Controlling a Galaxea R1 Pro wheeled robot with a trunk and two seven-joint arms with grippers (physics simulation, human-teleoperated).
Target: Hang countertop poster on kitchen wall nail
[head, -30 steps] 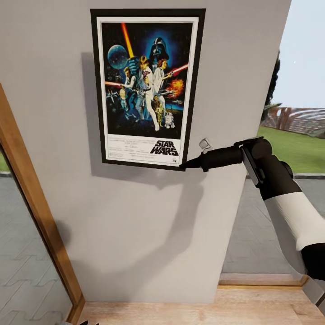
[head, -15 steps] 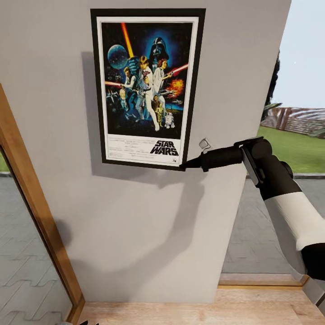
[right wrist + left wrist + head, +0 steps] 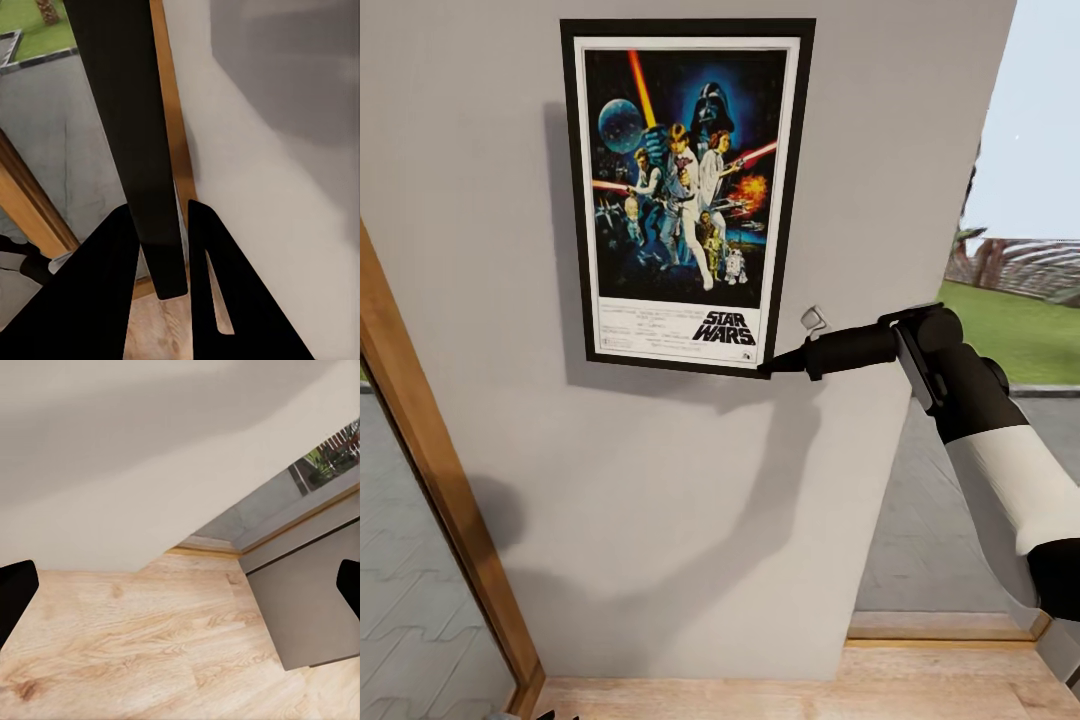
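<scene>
The Star Wars poster point(image 3: 685, 195) stands upright a little in front of the pale-grey wall point(image 3: 660, 520), throwing a thin shadow to its left. My right gripper point(image 3: 768, 368) is shut on the poster's lower right corner. In the right wrist view the poster's black edge point(image 3: 127, 112) runs between the two fingers of the right gripper point(image 3: 161, 247). The left gripper point(image 3: 180, 589) is open, pointing down at the wooden floor with nothing between its fingers. No wall nail is visible; any behind the poster is hidden. The kitchen countertop is out of view.
A wooden door frame point(image 3: 440, 470) with glass borders the wall on the left. To the right is a window opening onto grass point(image 3: 1010, 330) and paving. Light wooden floor point(image 3: 760, 695) lies below. A grey cabinet side point(image 3: 307, 607) stands near the left gripper.
The wall and door frame have spread slightly outward in the picture while the poster and right arm keep their place. The poster's shadow on the wall has narrowed a little.
</scene>
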